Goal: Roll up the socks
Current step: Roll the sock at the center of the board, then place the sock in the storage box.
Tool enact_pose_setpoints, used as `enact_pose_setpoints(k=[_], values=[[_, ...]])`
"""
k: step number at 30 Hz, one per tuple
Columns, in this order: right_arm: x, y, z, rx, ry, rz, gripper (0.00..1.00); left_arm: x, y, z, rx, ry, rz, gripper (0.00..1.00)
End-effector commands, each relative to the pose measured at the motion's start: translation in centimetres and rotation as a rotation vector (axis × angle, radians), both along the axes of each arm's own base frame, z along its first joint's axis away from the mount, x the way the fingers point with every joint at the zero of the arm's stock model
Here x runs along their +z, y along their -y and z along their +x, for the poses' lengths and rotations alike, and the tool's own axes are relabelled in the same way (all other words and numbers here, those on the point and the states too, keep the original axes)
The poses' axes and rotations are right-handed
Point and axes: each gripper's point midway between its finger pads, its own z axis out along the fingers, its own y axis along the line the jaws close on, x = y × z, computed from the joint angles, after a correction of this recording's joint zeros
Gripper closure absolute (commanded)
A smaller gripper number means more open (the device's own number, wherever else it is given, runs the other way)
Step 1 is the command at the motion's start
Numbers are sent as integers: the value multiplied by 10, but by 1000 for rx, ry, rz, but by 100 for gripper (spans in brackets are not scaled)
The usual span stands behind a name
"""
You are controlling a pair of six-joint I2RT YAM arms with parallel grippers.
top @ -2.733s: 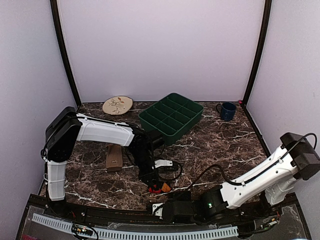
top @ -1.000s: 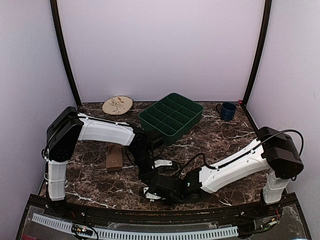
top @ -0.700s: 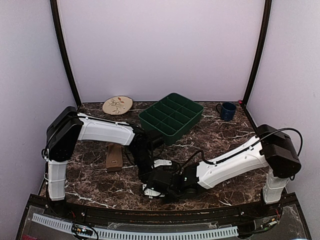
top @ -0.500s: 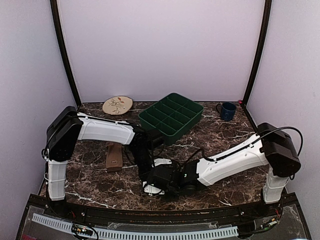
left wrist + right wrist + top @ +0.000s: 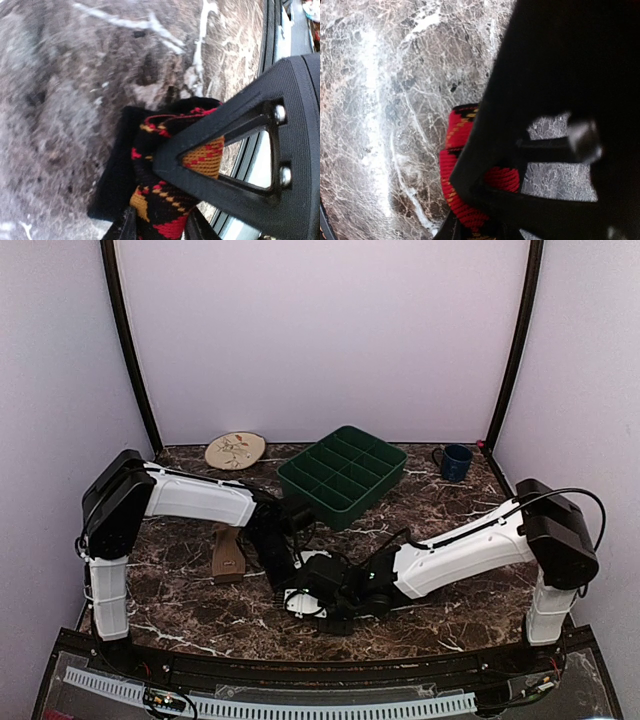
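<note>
The argyle sock [image 5: 165, 200], black with red, orange and yellow diamonds, is a small bundle just above the dark marble table. My left gripper [image 5: 159, 226] is opening around it, fingers on both sides. My right gripper [image 5: 477, 227] pinches the sock [image 5: 456, 165]; its triangular finger [image 5: 220, 165] crosses the bundle in the left wrist view. In the top view both grippers meet at front centre, left [image 5: 288, 588] and right [image 5: 312, 602], hiding the sock. The tan-brown sock [image 5: 228, 555] lies flat, left of the left gripper.
A green compartment tray [image 5: 343, 475] stands at the back centre, a blue mug [image 5: 455, 462] at the back right, a beige leaf plate [image 5: 235, 450] at the back left. The table's front rail [image 5: 300, 702] runs close below the grippers.
My right arm has swung left from the front edge and its gripper has reached the argyle sock in the left gripper. The pair has shifted slightly left and back.
</note>
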Motion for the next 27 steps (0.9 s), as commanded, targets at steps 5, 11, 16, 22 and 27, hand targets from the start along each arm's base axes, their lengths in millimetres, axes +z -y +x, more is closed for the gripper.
enact_pose_setpoints(k=[5,11,16,22,27], values=[[-56,52,-49,-1,-292,-212,96,-11,-44,47,218,179,144,65],[-50,51,-55,-18,-346,-198,96,0,-49,60,282,203,130,64],[-44,48,-56,-44,-390,-178,96,3,-48,55,292,183,113,64],[-44,52,-54,-95,-467,-188,96,8,-55,57,319,218,130,64],[-41,47,-48,-151,-533,-170,96,10,-62,58,358,249,137,64]])
